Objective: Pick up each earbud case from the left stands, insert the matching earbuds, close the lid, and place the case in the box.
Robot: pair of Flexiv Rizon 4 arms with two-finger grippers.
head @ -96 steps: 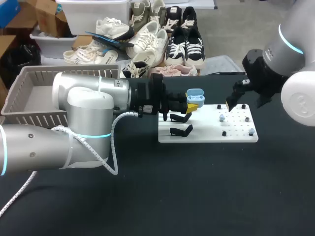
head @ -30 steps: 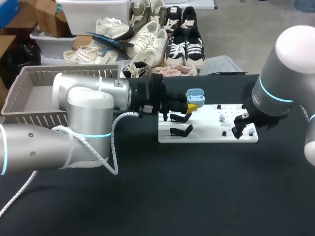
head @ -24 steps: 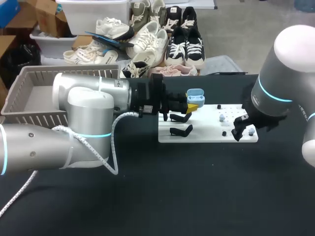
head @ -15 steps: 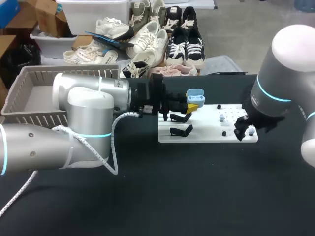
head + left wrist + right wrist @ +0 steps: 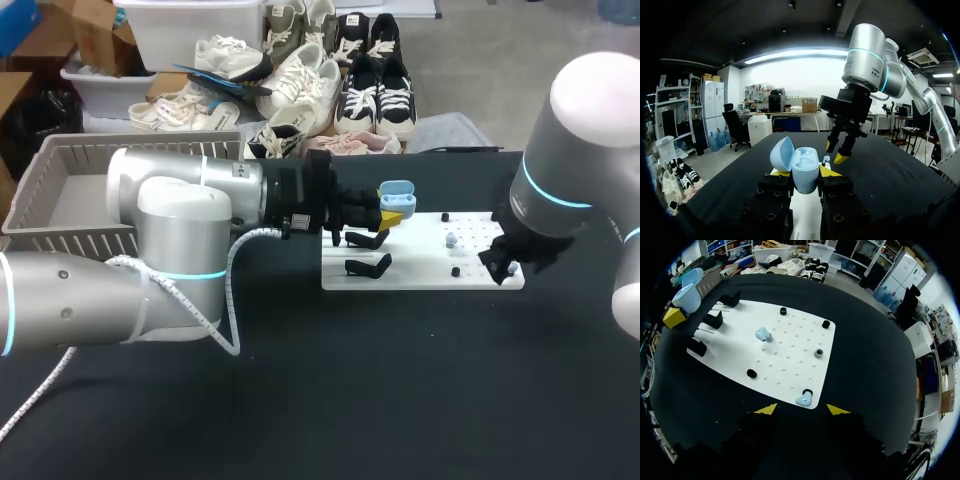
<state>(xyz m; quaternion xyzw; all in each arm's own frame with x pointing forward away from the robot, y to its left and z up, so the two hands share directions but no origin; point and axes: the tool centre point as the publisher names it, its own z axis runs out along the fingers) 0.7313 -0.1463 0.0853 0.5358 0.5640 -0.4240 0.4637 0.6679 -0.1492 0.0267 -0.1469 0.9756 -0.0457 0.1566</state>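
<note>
Your left arm (image 5: 180, 225) lies level across the table. The left claw (image 5: 800, 174) is clamped on the pale blue earbud case (image 5: 804, 162), lid (image 5: 781, 154) open, with a yellow tip at each side. Your right arm (image 5: 560, 170) bends over the white board (image 5: 785, 350), wrist pointing down. The right claw (image 5: 802, 410) is about half open, with a blue earbud (image 5: 804, 400) just ahead of the gap between its tips, at the board's corner. A second earbud (image 5: 763, 334) sits farther ahead. In the head view the right fingers show below the wrist.
</note>
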